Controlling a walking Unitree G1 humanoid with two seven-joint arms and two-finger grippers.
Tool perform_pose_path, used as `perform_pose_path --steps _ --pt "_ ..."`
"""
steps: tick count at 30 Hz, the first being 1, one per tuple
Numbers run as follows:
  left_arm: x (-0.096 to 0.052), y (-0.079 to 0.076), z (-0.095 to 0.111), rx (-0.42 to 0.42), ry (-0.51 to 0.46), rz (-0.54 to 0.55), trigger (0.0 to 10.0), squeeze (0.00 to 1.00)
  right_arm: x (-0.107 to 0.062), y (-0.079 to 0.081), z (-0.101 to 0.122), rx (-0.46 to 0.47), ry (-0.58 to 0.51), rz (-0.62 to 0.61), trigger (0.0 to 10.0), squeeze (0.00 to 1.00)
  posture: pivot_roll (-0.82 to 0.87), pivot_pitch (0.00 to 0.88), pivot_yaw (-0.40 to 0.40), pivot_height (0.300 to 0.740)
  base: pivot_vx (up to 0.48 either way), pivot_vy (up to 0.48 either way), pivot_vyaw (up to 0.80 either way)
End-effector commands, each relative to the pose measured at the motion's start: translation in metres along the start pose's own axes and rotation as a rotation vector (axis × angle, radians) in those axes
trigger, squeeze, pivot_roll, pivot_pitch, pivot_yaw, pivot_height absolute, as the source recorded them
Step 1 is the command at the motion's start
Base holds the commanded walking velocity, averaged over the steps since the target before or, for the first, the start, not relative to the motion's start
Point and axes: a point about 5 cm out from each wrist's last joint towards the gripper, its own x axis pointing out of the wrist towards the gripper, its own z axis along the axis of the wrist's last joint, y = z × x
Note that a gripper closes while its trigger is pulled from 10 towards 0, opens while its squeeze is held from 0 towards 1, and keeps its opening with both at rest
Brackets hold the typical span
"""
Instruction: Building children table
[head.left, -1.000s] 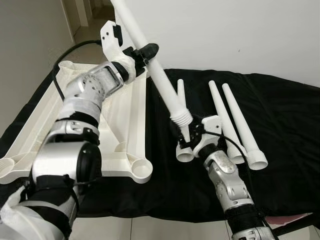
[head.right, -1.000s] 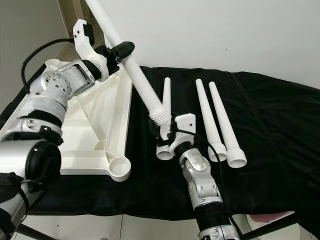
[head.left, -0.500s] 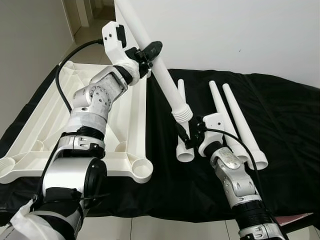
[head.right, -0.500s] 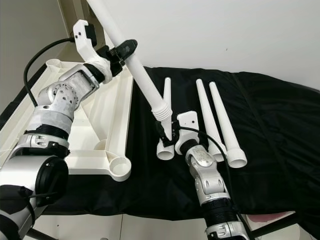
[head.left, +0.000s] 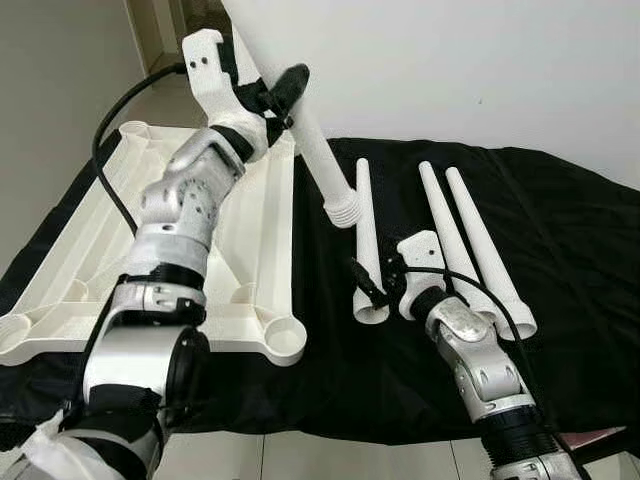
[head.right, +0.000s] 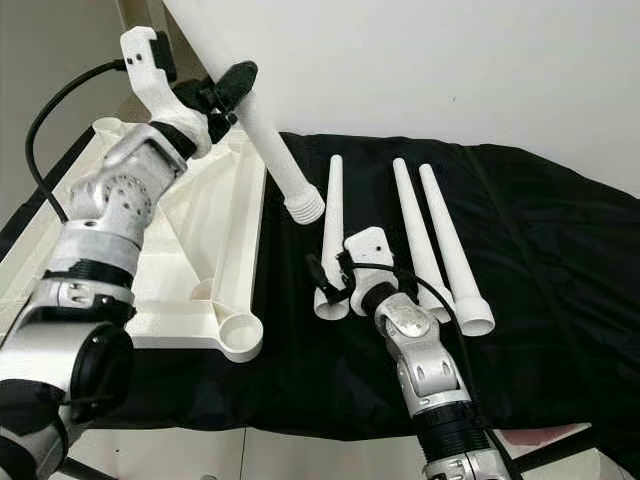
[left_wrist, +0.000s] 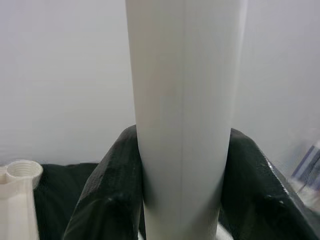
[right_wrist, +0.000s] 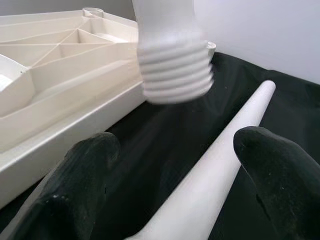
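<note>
While the left gripper (head.left: 275, 92) clamps its jaws on the long white threaded plastic leg (head.left: 320, 165), it tilts the screw end down toward the right gripper. Right gripper (head.left: 378, 283) hovers, jaws apart, over a spare leg (head.left: 366, 235).

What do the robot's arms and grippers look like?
Both arms are shiny silver metal with round joints and black bands. The left gripper and right gripper each have two long black fingers on a white plastic mount. A black cable loops along each arm.

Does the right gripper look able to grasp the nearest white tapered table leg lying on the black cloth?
Probably yes: the right gripper is open just above that white tapered leg, fingers either side, nothing between them.
</note>
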Motion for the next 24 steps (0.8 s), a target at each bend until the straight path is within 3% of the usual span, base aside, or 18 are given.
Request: perform_pose_path --steps 1,9,15,24 --pt "0.001 -0.007 0.000 0.069 -0.009 -0.017 10.0 0.00 0.002 0.000 0.004 -0.013 -0.003 0.010 10.0 0.00 0.00 0.000 -0.008 0.740 0.000 0.000 0.00" --pt "0.004 -0.028 -0.010 0.164 -0.006 -0.049 10.0 0.00 0.009 -0.004 0.008 -0.062 0.000 -0.001 10.0 0.00 0.01 0.000 -0.016 0.740 0.000 0.000 0.00" --pt "0.004 -0.045 -0.014 0.166 -0.021 -0.081 10.0 0.00 0.021 -0.014 0.007 -0.072 0.028 -0.072 10.0 0.00 0.01 0.000 -0.013 0.740 0.000 0.000 0.00" --pt "0.007 -0.071 -0.018 0.145 -0.030 -0.144 10.0 0.00 0.035 -0.012 0.011 -0.124 0.027 -0.052 10.0 0.00 0.01 0.000 -0.015 0.740 0.000 0.000 0.00"
